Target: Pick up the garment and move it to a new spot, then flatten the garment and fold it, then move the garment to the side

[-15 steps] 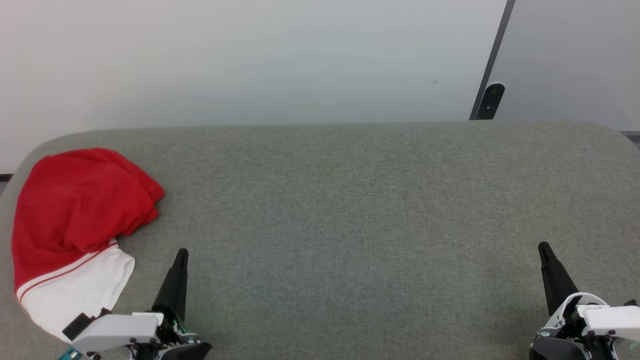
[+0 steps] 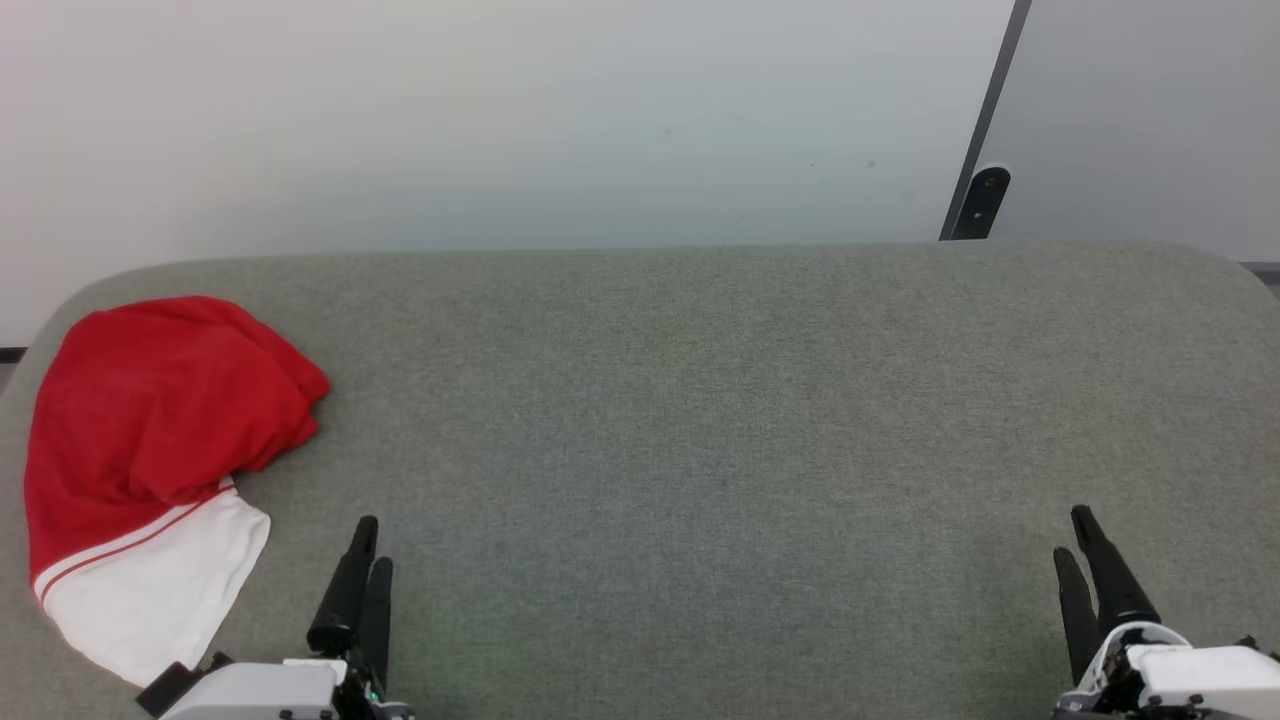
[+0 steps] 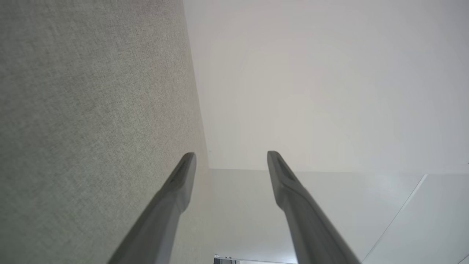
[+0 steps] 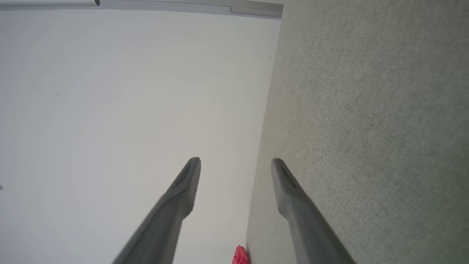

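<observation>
The garment (image 2: 150,440) lies folded into a compact bundle at the far left of the grey table (image 2: 700,400), red on top with a white panel and striped trim toward the front. A red sliver of the garment (image 4: 240,256) also shows in the right wrist view. My left gripper (image 2: 372,542) sits at the lower left, just right of the garment and apart from it, open with nothing between its fingers (image 3: 181,183). Far across the table at the lower right, my right gripper (image 2: 1072,532) is open and holds nothing, its fingers (image 4: 185,187) spread.
A pale wall rises behind the table's rounded far edge. A dark bracket (image 2: 980,200) on a slanted post stands at the back right. The table's grey fabric stretches bare between the two grippers.
Both grippers have drawn back toward the bottom edge and opened, so both fingers of each now show. The garment has not moved.
</observation>
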